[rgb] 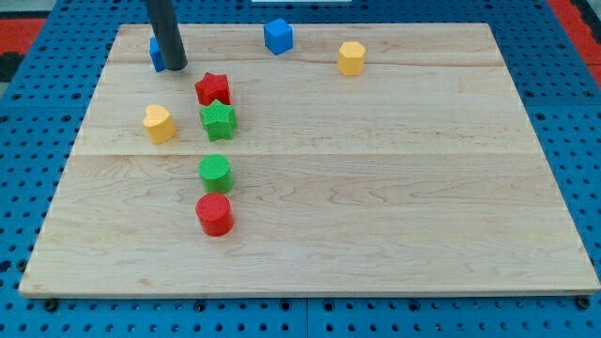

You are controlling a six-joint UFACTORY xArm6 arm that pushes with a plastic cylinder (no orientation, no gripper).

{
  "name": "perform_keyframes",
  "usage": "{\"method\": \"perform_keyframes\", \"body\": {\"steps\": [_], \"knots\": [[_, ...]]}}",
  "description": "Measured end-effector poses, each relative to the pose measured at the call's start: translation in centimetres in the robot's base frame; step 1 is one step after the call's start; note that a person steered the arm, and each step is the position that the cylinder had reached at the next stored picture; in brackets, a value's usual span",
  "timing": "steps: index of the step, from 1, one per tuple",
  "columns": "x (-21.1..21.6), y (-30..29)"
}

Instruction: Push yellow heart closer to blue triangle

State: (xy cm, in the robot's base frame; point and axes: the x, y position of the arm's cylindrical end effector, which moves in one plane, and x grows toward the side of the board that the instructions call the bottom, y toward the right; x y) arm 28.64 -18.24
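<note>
The straight dark rod stands upright, my tip [177, 68] touching the half-hidden blue triangle block [156, 53]; no claw exists. The yellow heart block [159, 123] sits below it on the wooden bench [376, 188].

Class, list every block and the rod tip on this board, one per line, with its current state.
my tip: down beside blue triangle
blue triangle: partly hidden by rod
yellow heart: alone, untouched
red star: next to green star
green star
green cylinder
red cylinder
blue cube
yellow hexagon
</note>
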Motion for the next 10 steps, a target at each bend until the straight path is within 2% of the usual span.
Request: {"method": "perform_keyframes", "body": {"steps": [1, 2, 3, 5, 6, 7, 9, 10], "knots": [[-0.4, -3.5], [-3.1, -2.8], [-3.9, -2.7], [12.4, -6.7], [18.0, -3.6], [15.5, -1.8], [7.4, -3.8], [6.2, -3.9]]}}
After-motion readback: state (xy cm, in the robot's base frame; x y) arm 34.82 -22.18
